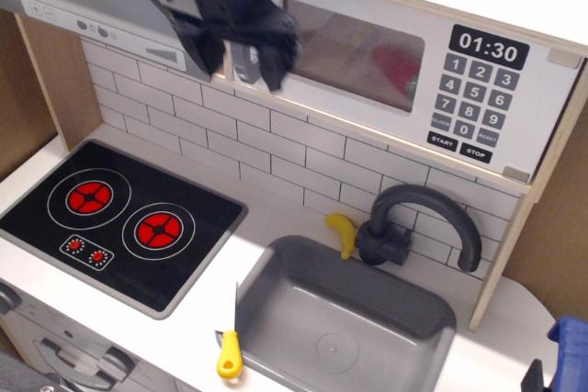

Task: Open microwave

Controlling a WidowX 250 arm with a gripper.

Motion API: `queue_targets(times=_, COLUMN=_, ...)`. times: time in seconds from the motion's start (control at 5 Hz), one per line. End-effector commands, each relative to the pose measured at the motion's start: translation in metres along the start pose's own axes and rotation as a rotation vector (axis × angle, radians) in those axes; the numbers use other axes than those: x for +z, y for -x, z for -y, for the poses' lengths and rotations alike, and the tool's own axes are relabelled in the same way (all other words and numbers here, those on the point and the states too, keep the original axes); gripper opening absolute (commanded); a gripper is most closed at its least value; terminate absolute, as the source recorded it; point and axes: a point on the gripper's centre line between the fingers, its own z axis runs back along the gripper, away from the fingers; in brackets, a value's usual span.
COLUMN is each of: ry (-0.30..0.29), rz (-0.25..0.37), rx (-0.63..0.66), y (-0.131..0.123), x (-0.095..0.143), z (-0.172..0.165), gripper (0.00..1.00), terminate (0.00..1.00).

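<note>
The microwave (404, 61) sits at the top, with a white door, clear window, black clock display reading 01:30 and black keypad. Its door looks closed. The grey bar handle (242, 63) at the door's left edge is mostly hidden behind my gripper. My black gripper (237, 60) hangs in front of the handle with its two fingers spread apart, one finger (208, 57) to the left and one to the right of the handle. It looks open; I cannot tell whether it touches the handle.
A grey range hood (101, 2) is at the upper left. A black cooktop (119, 218) lies at the left, a grey sink (344, 319) with a dark faucet (423, 222) at the right. A yellow banana (343, 231) and a yellow-handled knife (230, 341) lie on the counter.
</note>
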Motion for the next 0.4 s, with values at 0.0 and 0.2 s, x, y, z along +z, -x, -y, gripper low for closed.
queue_targets(times=0.0, ry=-0.044, rz=0.021, rx=0.012, y=-0.0198, x=-0.0028, z=-0.0252, gripper=1.0, terminate=0.0)
queue_targets(times=0.2, ry=-0.058, rz=0.037, rx=0.005, y=-0.0231, x=-0.0075, z=-0.0273, gripper=1.0, terminate=0.0)
